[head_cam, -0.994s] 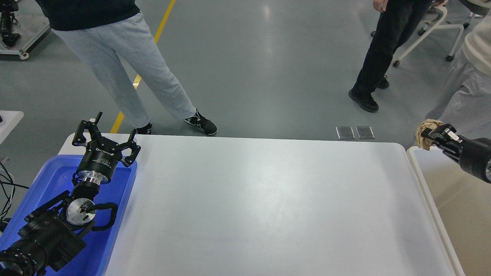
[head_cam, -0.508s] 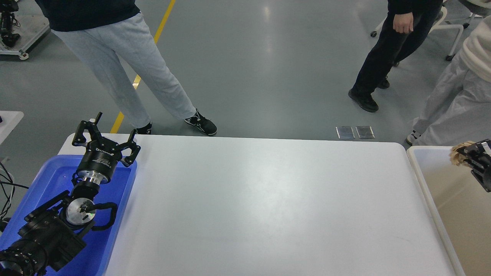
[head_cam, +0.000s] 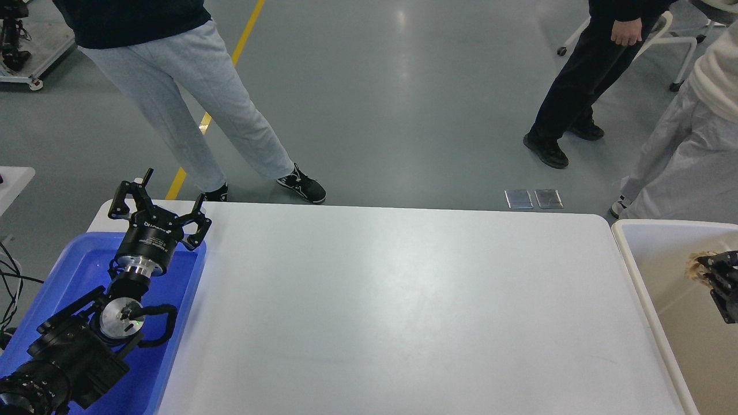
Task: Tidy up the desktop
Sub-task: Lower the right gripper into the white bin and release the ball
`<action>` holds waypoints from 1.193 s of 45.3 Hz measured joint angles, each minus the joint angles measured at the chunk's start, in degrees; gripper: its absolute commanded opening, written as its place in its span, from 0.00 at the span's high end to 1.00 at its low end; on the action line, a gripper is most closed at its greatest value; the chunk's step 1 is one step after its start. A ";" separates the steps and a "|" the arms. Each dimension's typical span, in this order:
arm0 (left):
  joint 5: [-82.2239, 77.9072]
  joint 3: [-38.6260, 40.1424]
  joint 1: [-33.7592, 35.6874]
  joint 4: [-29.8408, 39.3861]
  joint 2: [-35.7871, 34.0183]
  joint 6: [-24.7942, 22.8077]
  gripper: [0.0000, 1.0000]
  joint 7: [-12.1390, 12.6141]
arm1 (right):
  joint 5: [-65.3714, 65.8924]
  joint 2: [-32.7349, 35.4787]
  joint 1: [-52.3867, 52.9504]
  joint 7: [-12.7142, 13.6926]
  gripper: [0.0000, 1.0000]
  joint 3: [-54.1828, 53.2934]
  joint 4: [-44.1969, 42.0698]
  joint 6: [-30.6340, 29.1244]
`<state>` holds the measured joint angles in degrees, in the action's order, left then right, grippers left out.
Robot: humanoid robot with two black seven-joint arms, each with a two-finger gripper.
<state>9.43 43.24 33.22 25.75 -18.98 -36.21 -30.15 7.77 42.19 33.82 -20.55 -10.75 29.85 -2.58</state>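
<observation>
The desktop point(head_cam: 392, 305) is a wide white tabletop with rounded corners, and nothing lies on it. My left gripper point(head_cam: 158, 202) is open and empty, held above the far end of the blue tray point(head_cam: 72, 268) at the desktop's left edge. My right gripper point(head_cam: 708, 266) shows only partly at the right edge of the view. It is shut on a crumpled brown paper ball point(head_cam: 695, 266) and holds it over the inside of the beige-white bin point(head_cam: 634, 242).
The bin stands right of the desktop and the blue tray left of it. Three people stand on the grey floor beyond the far edge: grey trousers point(head_cam: 190, 92) at far left, black trousers point(head_cam: 576, 80) and light trousers point(head_cam: 686, 150) at far right.
My right gripper has carried the paper ball right and down, from above the bin's far-left corner to over the bin's inside. The left arm has not moved. The person in black shifted stance.
</observation>
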 measured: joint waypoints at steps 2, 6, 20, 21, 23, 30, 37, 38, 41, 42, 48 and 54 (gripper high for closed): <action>0.00 0.00 0.00 0.00 0.00 0.00 0.00 0.00 | -0.10 -1.82 -0.31 -0.09 1.00 -0.63 -3.14 -0.51; 0.00 0.00 0.00 0.00 0.00 0.00 0.00 0.00 | -0.61 -5.98 -0.95 -0.06 1.00 -1.79 -10.11 -1.43; 0.00 0.00 0.00 0.00 0.00 0.00 0.00 0.00 | -4.86 -14.53 -1.90 0.93 1.00 -3.73 -23.74 -0.84; 0.01 0.00 0.00 0.00 0.00 0.00 0.00 0.00 | -5.16 -14.79 -1.93 1.02 1.00 -3.78 -24.07 -0.70; 0.01 0.00 0.00 0.00 0.00 0.00 0.00 0.00 | -5.89 -15.26 -2.01 1.22 1.00 -3.87 -24.77 -0.41; 0.01 0.00 0.00 0.00 0.00 0.00 0.00 0.00 | -7.57 -16.37 -2.22 1.62 1.00 -4.08 -26.32 0.33; 0.01 0.00 0.00 0.00 0.00 0.00 0.00 0.00 | -8.36 -16.91 -2.33 1.82 1.00 -4.19 -27.02 0.93; 0.01 0.00 0.00 -0.01 0.00 0.00 0.00 0.00 | -8.41 -16.95 -2.34 1.84 1.00 -4.20 -27.07 0.99; 0.01 0.00 0.00 -0.01 0.00 0.00 0.00 -0.01 | -8.61 -17.07 -2.37 1.89 1.00 -4.22 -27.24 1.12; 0.01 0.00 0.00 -0.01 0.00 0.00 0.00 -0.01 | -8.67 -17.11 -2.40 1.90 1.00 -4.23 -27.30 1.17; 0.01 0.00 0.00 -0.01 0.00 0.00 0.00 -0.04 | -8.86 -17.22 -2.42 1.95 0.25 -4.25 -27.48 1.35; 0.01 0.00 0.00 -0.01 0.00 0.00 0.00 -0.04 | -8.97 -17.29 -2.44 1.95 0.02 -4.19 -27.60 1.91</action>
<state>9.43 43.24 33.22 25.74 -18.98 -36.21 -30.18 -1.19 24.90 31.38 -18.60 -14.94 2.26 -0.67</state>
